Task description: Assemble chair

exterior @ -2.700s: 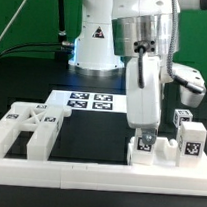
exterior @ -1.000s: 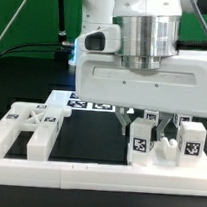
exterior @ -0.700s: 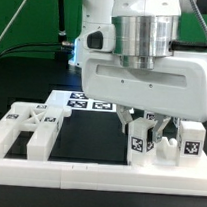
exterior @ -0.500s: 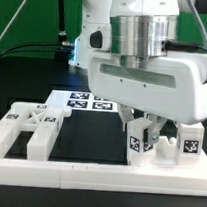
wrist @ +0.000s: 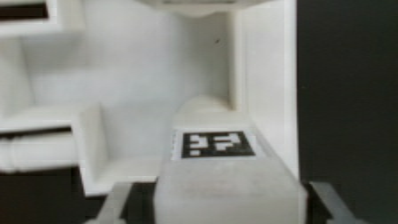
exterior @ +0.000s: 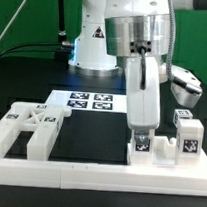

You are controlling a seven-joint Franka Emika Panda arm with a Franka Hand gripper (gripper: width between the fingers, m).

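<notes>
the pincer point(exterior: 143, 131) is closed narrow on a white chair piece point(exterior: 145, 147) standing near the marker board point(exterior: 92, 101), toward the exterior view's right; a black-and-white square tag point(wrist: 215, 143) shows on the piece.

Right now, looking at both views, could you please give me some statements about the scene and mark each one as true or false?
1. The gripper is shut on a tagged chair piece beside the border rail. True.
2. The marker board stands upright. False: it lies flat on the table.
3. A second chair part lies at the exterior view's left, apart from the gripper. True.
4. The gripper hangs above the marker board. False: it is over the tagged chair piece, at the exterior view's right.
</notes>
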